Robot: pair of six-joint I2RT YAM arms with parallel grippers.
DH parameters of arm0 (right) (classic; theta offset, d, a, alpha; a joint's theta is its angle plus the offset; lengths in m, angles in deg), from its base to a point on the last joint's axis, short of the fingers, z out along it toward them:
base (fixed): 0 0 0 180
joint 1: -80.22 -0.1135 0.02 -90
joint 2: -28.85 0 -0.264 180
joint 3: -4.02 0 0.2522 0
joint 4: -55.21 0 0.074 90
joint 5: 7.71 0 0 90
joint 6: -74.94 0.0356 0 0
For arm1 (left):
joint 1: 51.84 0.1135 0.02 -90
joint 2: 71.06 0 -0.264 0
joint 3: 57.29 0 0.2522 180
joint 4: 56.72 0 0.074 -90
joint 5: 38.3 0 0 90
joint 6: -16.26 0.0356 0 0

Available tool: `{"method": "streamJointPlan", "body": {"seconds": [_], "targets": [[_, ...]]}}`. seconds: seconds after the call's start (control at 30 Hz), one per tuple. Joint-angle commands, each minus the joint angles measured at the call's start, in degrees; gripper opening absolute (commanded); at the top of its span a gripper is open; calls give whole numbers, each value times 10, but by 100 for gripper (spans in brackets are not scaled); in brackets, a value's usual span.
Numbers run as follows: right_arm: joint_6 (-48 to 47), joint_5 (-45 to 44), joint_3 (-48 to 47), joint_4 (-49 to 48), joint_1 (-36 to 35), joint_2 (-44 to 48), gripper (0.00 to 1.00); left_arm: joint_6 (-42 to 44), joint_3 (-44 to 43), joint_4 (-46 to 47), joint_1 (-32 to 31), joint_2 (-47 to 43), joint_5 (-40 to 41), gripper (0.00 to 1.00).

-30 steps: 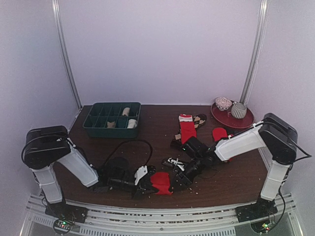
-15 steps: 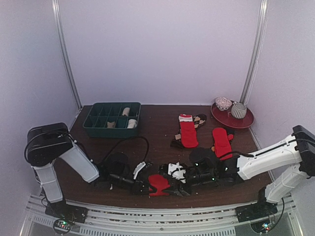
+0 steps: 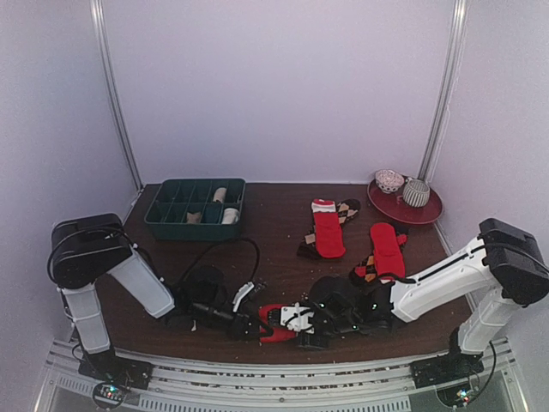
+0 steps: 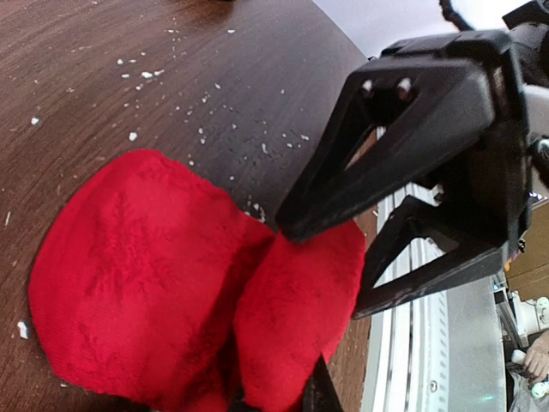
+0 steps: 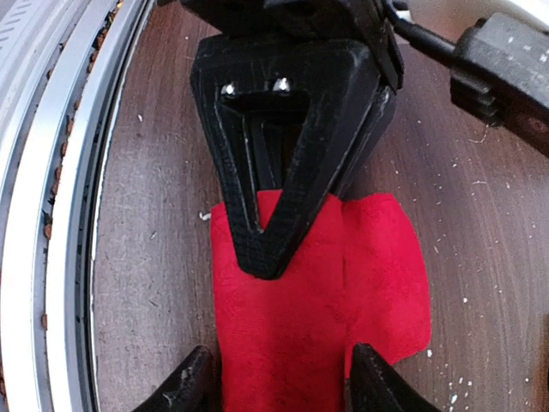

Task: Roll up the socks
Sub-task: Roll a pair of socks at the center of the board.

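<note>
A red sock (image 3: 274,325) lies folded on the dark table near the front edge, between my two grippers. In the left wrist view the red sock (image 4: 171,283) fills the lower half, and my left gripper (image 4: 274,400) is shut on its folded edge. My left gripper (image 3: 250,325) reaches it from the left. My right gripper (image 3: 297,321) meets it from the right. In the right wrist view my right gripper (image 5: 283,388) is open, its fingertips (image 5: 190,388) astride the red sock (image 5: 317,292). The left gripper's black fingers (image 5: 279,163) press on the sock's far end.
A red sock with a white cuff (image 3: 328,230) lies mid-table over a brown diamond sock (image 3: 348,209). Another red sock (image 3: 388,247) lies to the right. A dark green tray (image 3: 163,219) with tan rolls (image 3: 221,196) is back left. A red plate (image 3: 429,215) with bowls is back right. White crumbs dot the wood.
My right arm has swung low and to the left, bringing its gripper onto the red sock. The sock has been bunched smaller. The red sock at the right is now uncovered.
</note>
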Motion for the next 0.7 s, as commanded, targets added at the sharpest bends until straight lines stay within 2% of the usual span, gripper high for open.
{"method": "streamJointPlan", "body": {"seconds": [0.0, 0.1, 0.23, 0.33, 0.5, 0.6, 0.67], "targets": [[5, -3, -17, -7, -8, -29, 50, -5, 27, -149, -3, 50, 10, 0], [19, 10, -31, 14, -8, -51, 39, -7, 27, -141, -2, 53, 4, 0], [50, 36, -29, 26, -7, -51, 29, 10, 21, -145, -1, 43, 10, 1], [87, 79, -48, 80, 5, -49, 25, 51, 18, -158, -1, 3, 45, 20], [143, 179, -92, 206, 51, -64, 24, 144, 37, -177, -1, -151, 168, 38], [166, 240, -114, 267, 83, -87, 24, 204, 80, -120, -8, -243, 226, 51], [175, 270, -131, 307, 102, -107, 24, 253, 113, -60, -26, -291, 253, 56]]}}
